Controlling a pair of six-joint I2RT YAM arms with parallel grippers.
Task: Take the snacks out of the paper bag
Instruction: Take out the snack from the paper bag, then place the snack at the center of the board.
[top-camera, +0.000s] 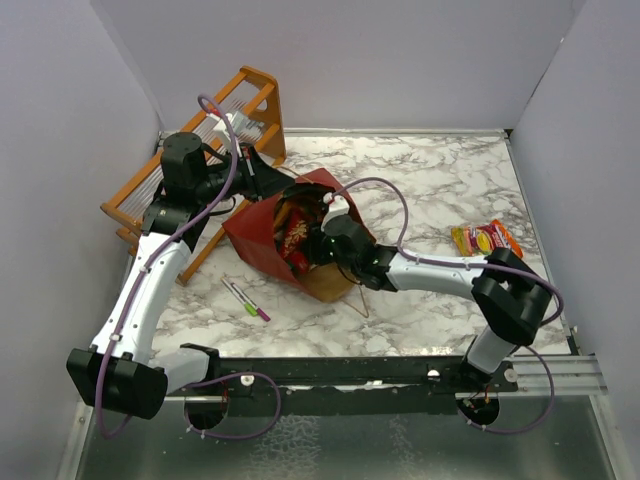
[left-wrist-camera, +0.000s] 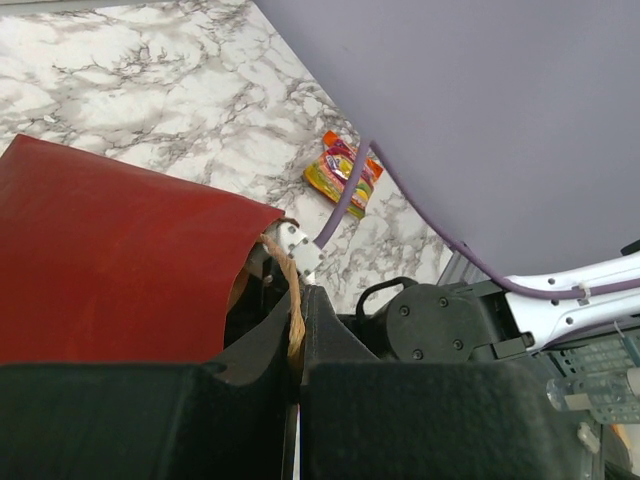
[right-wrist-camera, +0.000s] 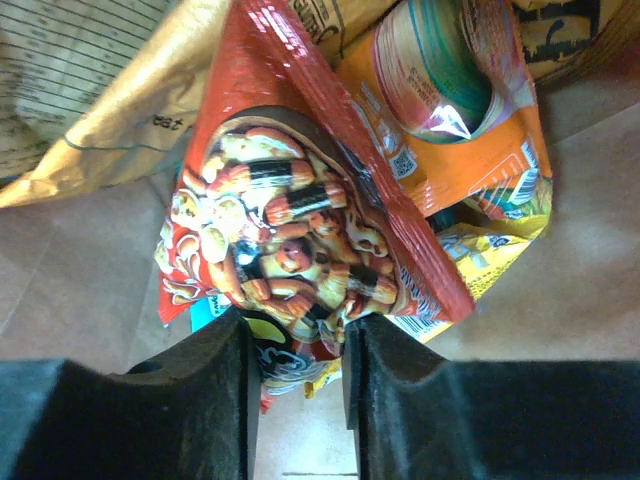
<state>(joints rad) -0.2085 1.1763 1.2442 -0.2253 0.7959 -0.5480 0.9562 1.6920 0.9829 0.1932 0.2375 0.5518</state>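
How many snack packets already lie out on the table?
1: an orange-and-yellow packet lies on the marble at the right, apart from the paper bag. Several others remain inside the bag; more may be hidden there.
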